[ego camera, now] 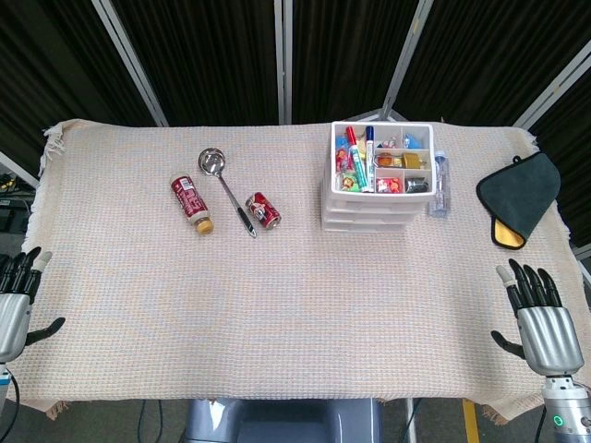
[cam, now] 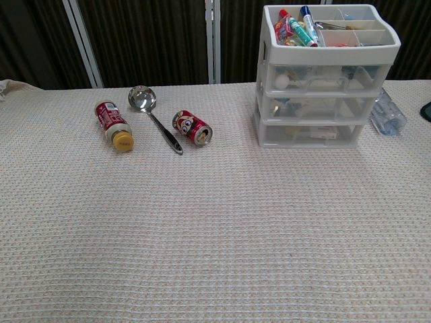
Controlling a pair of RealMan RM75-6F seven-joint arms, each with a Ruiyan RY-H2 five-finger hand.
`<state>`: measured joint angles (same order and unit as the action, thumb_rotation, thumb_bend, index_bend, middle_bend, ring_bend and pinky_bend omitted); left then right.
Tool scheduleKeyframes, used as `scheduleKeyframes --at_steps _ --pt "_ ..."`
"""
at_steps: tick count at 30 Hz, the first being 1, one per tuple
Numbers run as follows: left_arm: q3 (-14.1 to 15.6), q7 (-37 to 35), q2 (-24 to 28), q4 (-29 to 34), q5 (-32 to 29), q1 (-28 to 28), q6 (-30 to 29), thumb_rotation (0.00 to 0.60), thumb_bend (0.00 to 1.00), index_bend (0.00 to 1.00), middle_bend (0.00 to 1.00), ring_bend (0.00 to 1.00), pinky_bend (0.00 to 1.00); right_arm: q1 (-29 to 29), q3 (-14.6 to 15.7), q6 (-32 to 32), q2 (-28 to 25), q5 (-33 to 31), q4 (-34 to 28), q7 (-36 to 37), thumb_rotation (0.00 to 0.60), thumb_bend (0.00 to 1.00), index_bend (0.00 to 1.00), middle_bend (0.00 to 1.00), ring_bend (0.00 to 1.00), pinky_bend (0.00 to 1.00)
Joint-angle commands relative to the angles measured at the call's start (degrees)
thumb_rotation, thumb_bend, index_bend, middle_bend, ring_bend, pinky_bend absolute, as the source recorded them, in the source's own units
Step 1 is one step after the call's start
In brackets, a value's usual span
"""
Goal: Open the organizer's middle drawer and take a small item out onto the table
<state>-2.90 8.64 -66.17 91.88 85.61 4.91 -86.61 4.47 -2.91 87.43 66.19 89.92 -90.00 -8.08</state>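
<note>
The white organizer (cam: 327,77) stands at the far right of the cloth-covered surface (ego camera: 277,305), all three drawers pushed in, middle drawer (cam: 322,108) holding small items too blurred to name. Left hand (ego camera: 13,309) and right hand (ego camera: 541,325) hover at the near corners, fingers apart, holding nothing.

Dark pleated curtain (ego camera: 212,55) fills the back, crossed by slanted pale metal poles (ego camera: 129,60). A beige woven cloth (ego camera: 277,305) covers the desk, fringe showing at its far left corner, evenly lit.
</note>
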Motion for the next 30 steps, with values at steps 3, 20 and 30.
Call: scheduleKeyframes --at_steps 3,20,30 --pt "-0.02 -0.44 0.11 -0.2 -0.03 0.06 0.13 0.6 0.02 0.0 0.0 0.0 0.0 0.22 -0.04 -0.67 0.06 -0.4 -0.17 0.25 0.6 0.03 0.0 0.0 0.0 0.0" --pt "-0.61 -2.07 0.9 0.44 0.16 -0.77 -2.02 0.6 0.02 0.0 0.0 0.0 0.0 4.05 -4.12 -3.44 4.0 -3.1 -6.47 5.95 0.6 0.05 0.1 0.73 0.78 0.69" --pt "-0.92 -3.96 1.4 0.5 0.81 -1.26 -3.53 0.6 0.02 0.0 0.0 0.0 0.0 12.29 -10.14 -21.58 5.96 -22.56 -20.3 12.35 0.6 0.12 0.05 0.79 0.84 0.7"
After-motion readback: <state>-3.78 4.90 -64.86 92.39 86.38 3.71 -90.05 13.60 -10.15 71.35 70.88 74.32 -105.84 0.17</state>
